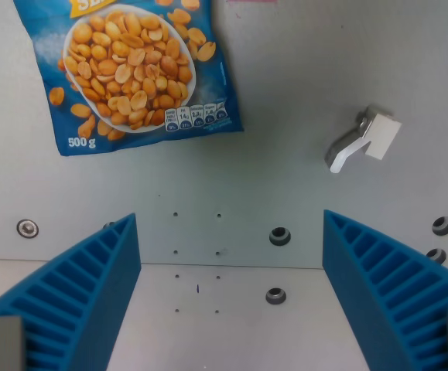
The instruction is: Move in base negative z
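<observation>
Grey table (pixel 285 154) | pincer (pixel 231 301) open, above | peanut bag (pixel 131 69) beyond, left

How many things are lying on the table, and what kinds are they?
Peanut bags: 1
White plastic parts: 1
Pink things at the top edge: 1
Total: 3
All lie beyond the open gripper.

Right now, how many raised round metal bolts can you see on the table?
6: one at far left, one partly hidden by the left finger, two in the middle, two at the right edge. The blue fingers may hide others.
</observation>
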Action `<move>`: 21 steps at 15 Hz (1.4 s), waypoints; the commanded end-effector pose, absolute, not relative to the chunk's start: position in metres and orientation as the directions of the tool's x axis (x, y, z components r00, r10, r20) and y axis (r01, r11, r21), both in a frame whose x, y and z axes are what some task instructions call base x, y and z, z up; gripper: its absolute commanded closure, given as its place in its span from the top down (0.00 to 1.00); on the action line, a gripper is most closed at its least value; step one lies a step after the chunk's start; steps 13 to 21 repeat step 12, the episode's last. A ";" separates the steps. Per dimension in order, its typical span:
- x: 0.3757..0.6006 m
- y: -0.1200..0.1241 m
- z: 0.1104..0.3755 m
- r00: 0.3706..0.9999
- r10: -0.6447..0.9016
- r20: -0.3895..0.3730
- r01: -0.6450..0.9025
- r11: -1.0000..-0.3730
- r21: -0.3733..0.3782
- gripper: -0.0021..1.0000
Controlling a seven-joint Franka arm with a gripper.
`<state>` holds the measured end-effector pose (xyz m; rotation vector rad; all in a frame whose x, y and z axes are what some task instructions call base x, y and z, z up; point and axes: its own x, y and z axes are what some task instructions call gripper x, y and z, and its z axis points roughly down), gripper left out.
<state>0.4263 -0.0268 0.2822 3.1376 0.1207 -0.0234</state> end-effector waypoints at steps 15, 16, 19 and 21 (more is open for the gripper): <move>0.430 -0.027 0.225 0.997 0.077 -0.009 0.077 -0.997 0.002 1.00; 0.430 -0.027 0.225 0.997 0.077 -0.009 0.077 -0.997 0.002 1.00; 0.430 -0.027 0.225 0.997 0.077 -0.009 0.077 -0.997 0.002 1.00; 0.430 -0.027 0.225 0.997 0.077 -0.009 0.077 -0.997 0.002 1.00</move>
